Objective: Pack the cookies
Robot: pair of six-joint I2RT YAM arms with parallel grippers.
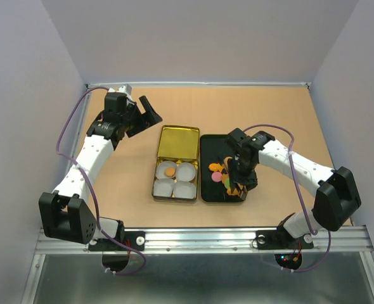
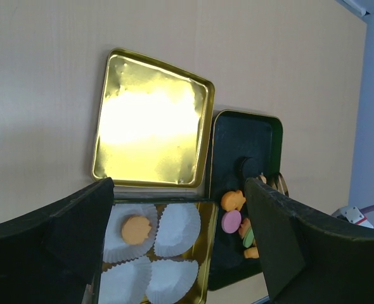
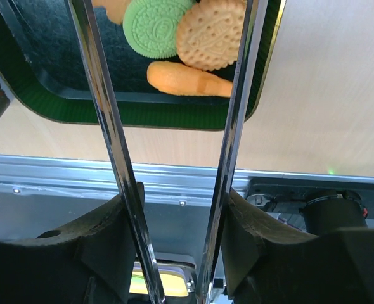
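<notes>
Several cookies (image 1: 223, 175) lie in the black oblong tray (image 1: 207, 152). One round orange cookie (image 1: 170, 171) sits in a white paper cup in the gold tin (image 1: 156, 190); it also shows in the left wrist view (image 2: 136, 229). My right gripper (image 1: 244, 179) is closing on metal tongs (image 3: 104, 114) over the tray's near end. The tong arms stand apart around a green cookie (image 3: 156, 25), a tan round cookie (image 3: 211, 33) and an orange one (image 3: 187, 79). My left gripper (image 1: 142, 114) is open and empty at the far left, and its wrist view (image 2: 177, 190) looks down on the tin.
The tin's open gold lid (image 1: 178, 142) lies flat behind the tin. Three more white paper cups (image 1: 186, 180) in the tin hold nothing. The tray's green rim (image 3: 142, 115) is close to the table's near edge and the metal rail (image 1: 206, 239).
</notes>
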